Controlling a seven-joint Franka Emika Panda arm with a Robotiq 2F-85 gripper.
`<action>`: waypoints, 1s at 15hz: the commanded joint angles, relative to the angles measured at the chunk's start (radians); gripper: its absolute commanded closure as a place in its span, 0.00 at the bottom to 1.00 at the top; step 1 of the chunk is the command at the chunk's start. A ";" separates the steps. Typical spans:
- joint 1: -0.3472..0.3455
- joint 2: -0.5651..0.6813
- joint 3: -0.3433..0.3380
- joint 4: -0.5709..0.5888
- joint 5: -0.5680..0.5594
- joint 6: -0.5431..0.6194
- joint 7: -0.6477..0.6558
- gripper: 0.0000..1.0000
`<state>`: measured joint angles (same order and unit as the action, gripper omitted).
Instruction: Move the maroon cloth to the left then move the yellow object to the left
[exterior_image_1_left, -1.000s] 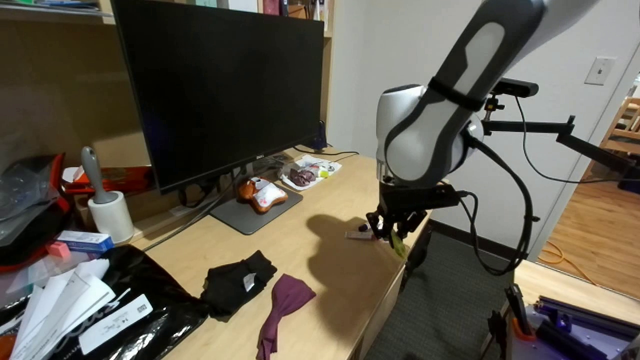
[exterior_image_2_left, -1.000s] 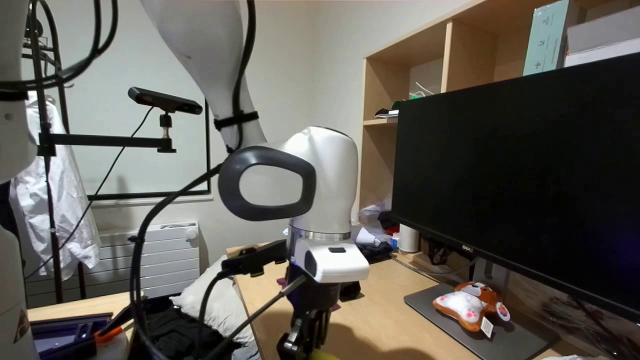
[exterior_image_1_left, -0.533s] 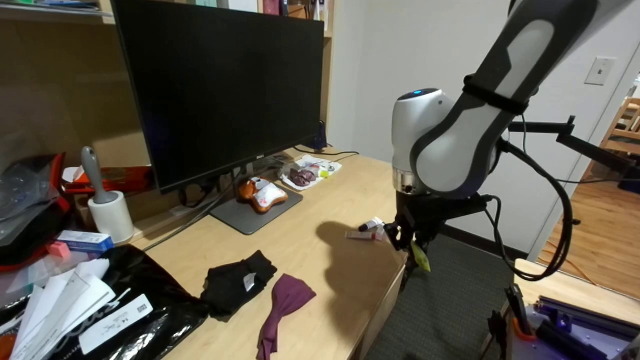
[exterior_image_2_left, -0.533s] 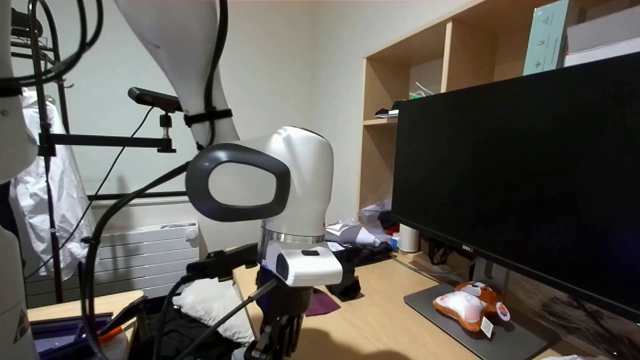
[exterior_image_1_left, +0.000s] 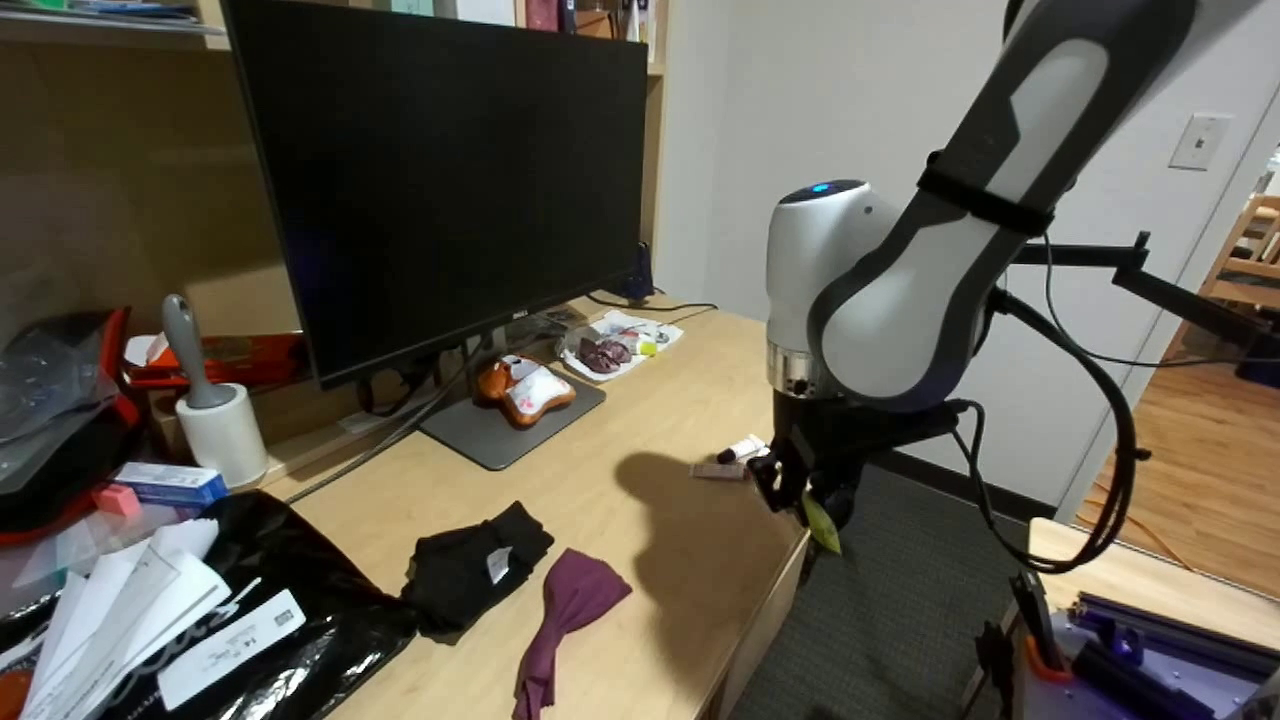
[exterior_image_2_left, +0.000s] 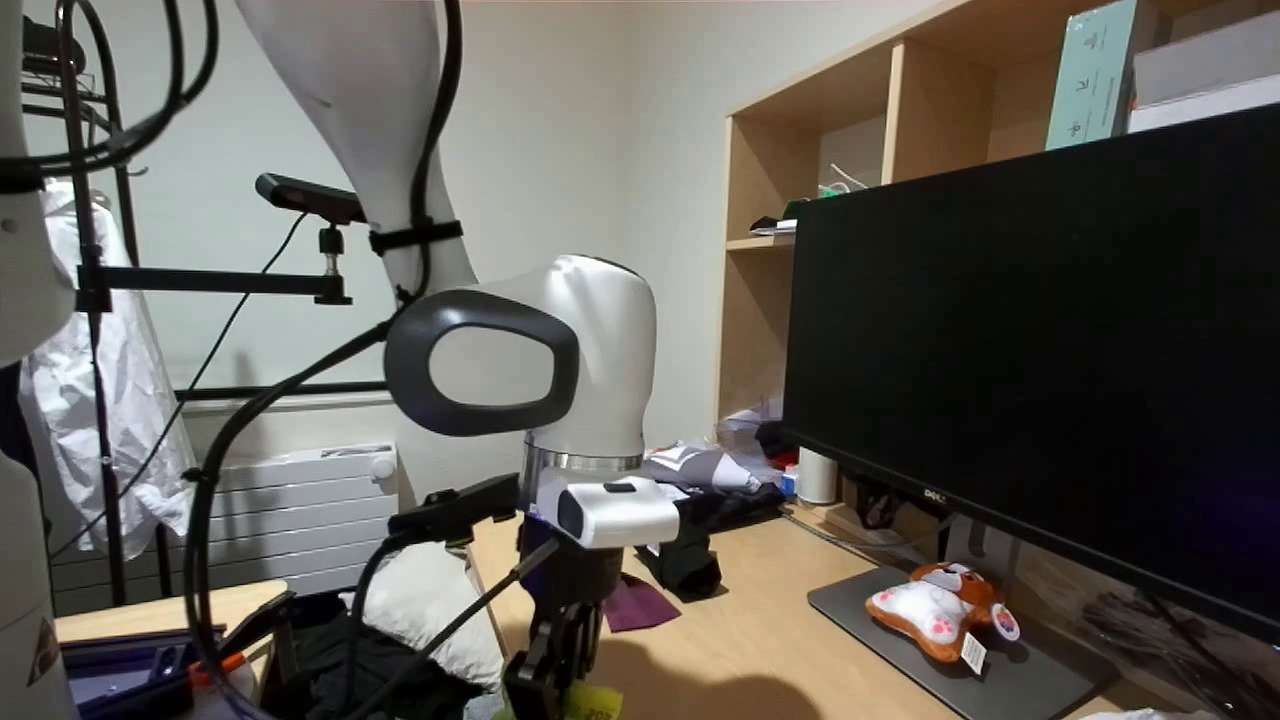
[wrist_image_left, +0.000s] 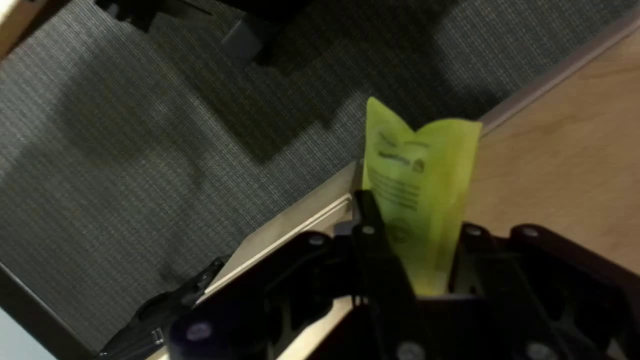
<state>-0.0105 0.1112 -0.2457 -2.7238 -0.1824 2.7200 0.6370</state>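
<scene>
The yellow object is a printed soft packet (exterior_image_1_left: 822, 524), also visible in an exterior view (exterior_image_2_left: 596, 702) and large in the wrist view (wrist_image_left: 420, 175). My gripper (wrist_image_left: 419, 225) is shut on it, with the packet pinched between the fingers and its free end sticking out. In an exterior view the gripper (exterior_image_1_left: 795, 495) is at the desk's front edge, and the packet hangs tilted there. The maroon cloth (exterior_image_1_left: 580, 592) lies on the desk beside a black cloth, bunched at the middle and apart from my gripper. Part of it shows in an exterior view (exterior_image_2_left: 638, 606).
A black cloth (exterior_image_1_left: 475, 565) and a black plastic bag (exterior_image_1_left: 330, 600) lie beyond the maroon cloth. Small tubes (exterior_image_1_left: 740, 449) lie near the gripper. A monitor (exterior_image_1_left: 450, 180) stands at the back with a plush toy (exterior_image_1_left: 530, 390) on its base. The desk edge drops to carpet.
The arm has moved outward to the desk's front edge with the packet held, then slightly back. The maroon cloth has not moved.
</scene>
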 joint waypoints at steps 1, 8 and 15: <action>0.017 -0.008 0.130 -0.047 0.177 0.105 -0.075 0.91; 0.061 0.005 0.293 -0.046 0.475 0.130 -0.124 0.84; 0.057 0.019 0.350 -0.047 0.687 0.171 -0.098 0.90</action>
<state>0.0355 0.1177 0.0670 -2.7701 0.3524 2.8558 0.5188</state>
